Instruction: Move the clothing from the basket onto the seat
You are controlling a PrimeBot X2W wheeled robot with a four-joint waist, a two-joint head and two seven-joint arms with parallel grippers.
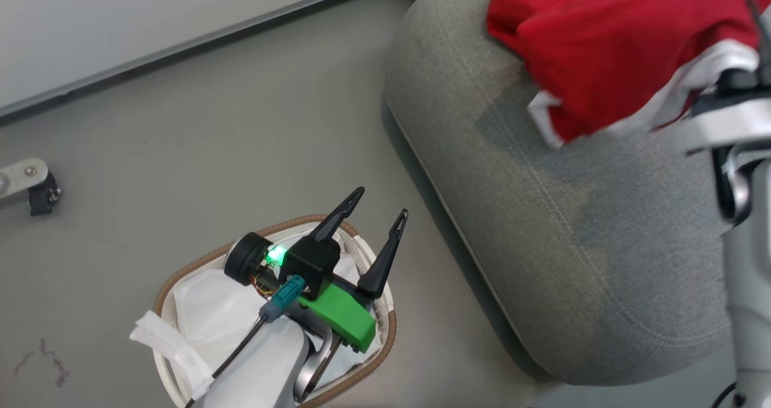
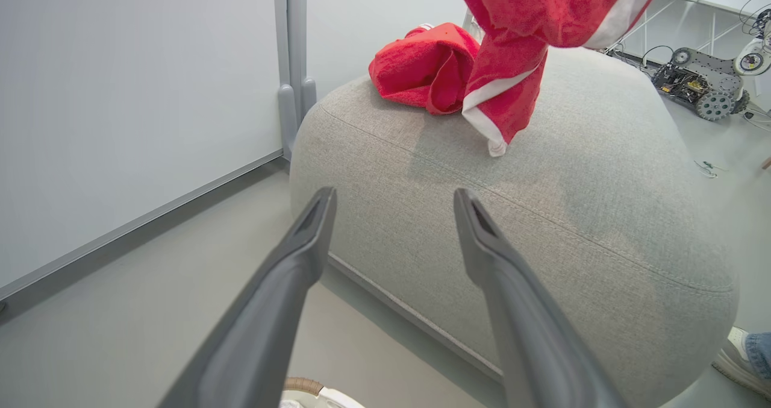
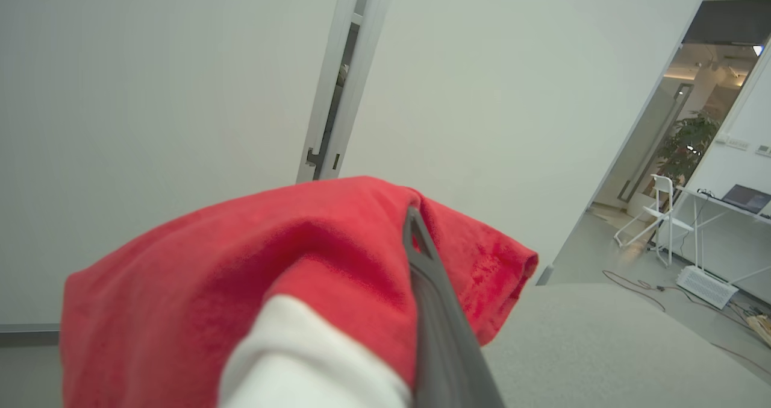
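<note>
Nearest you, your left hand [image 1: 381,203] stood wide and empty just above the basket [image 1: 181,278]. Under it you could see the white liner [image 1: 211,302], but the arm hid part of the inside, so I could not tell whether any red was left there. Ahead of that hand's fingers lay the seat [image 1: 572,245]. Over it, your right hand [image 3: 415,239] was pinched tight on a red garment [image 3: 289,257], which draped across its fingers and hung down towards the cushion; I could not tell whether the white-trimmed end touched. I judged you were at the putting-down step. The next move called for lowering that hand a little, letting go, and drawing back clear of the folds. Beyond the hanging piece, a second red garment [image 2: 427,64] lay bunched on the seat. The left wrist view kept the two pieces apart, where the head view ran them into one red heap. It also showed a shoe [image 2: 738,351] far off to the right of those fingers. The right wrist view gave you the pinch itself, with one finger pressed into the cloth.
</note>
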